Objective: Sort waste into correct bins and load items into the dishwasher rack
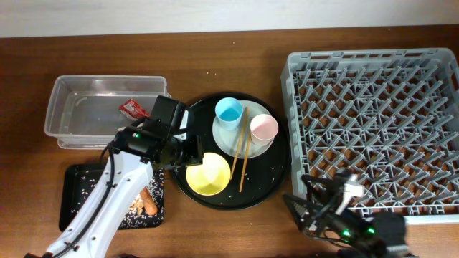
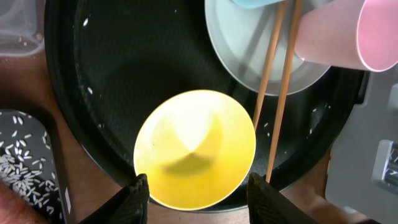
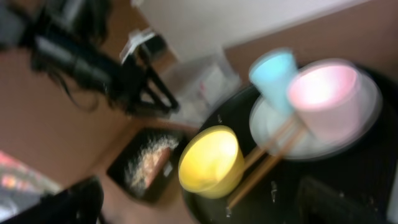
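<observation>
1. Hovering over yellow bowl [image 2: 194,146], L gripper [image 2: 199,183] has jaws partly open, one finger each side of the bowl's near rim. Contact w/ the rim is unclear.
2. Bowl sits upright on round black tray [image 1: 269,179], just beside pale plate [image 2: 249,50].
3. Blue cup [image 1: 229,112] and pink cup [image 1: 264,127] stand on the plate. Chopsticks [image 2: 283,93] lie across its edge onto the tray.
4. R gripper [image 1: 315,208] is by the front-left corner of rack [image 1: 373,122]. Its wrist view is blurred, but the jaws are open.
5. Red wrapper [image 1: 134,109] is in clear tub [image 1: 79,115]. Sausage stick [image 1: 149,201] and rice bits are in flat black tray [image 1: 72,193].
</observation>
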`<action>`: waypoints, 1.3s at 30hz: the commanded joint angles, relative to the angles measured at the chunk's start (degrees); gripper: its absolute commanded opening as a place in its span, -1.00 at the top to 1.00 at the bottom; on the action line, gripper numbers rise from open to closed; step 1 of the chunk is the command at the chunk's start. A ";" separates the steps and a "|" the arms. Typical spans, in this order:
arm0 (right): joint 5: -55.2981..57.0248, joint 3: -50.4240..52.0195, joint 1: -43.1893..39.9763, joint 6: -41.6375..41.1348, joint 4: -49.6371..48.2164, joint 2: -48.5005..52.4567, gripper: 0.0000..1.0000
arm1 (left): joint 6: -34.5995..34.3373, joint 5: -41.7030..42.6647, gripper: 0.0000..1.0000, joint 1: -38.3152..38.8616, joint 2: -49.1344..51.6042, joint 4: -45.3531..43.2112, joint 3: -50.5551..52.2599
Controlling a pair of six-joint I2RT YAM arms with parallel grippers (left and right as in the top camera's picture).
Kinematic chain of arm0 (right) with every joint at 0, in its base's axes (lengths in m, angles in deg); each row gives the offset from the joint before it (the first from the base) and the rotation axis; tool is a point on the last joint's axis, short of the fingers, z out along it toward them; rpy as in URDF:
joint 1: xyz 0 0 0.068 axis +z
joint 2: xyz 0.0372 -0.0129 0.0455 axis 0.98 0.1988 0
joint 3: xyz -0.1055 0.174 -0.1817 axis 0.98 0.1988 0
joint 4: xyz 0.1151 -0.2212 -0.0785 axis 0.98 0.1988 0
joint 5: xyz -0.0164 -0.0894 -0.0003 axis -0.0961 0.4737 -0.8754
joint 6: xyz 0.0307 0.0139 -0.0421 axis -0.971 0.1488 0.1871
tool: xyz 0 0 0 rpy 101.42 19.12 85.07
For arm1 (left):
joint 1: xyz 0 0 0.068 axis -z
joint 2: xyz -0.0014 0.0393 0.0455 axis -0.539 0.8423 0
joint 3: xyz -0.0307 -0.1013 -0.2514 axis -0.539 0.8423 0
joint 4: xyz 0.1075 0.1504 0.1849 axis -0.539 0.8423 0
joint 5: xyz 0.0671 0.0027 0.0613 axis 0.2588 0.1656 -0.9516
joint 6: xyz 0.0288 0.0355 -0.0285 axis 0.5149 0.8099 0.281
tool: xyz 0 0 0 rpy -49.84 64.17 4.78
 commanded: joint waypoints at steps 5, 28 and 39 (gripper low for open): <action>38.40 -59.10 0.26 22.14 51.43 35.21 -0.96 | 0.85 0.81 -0.02 -0.26 0.33 -1.01 -0.37; 35.21 -73.83 0.26 23.76 68.28 74.49 -0.97 | -4.85 2.08 0.35 -0.35 28.96 -21.49 -18.01; 35.21 -73.83 0.26 23.76 68.57 74.49 -0.97 | -4.85 2.05 0.92 1.05 32.20 -20.68 -18.32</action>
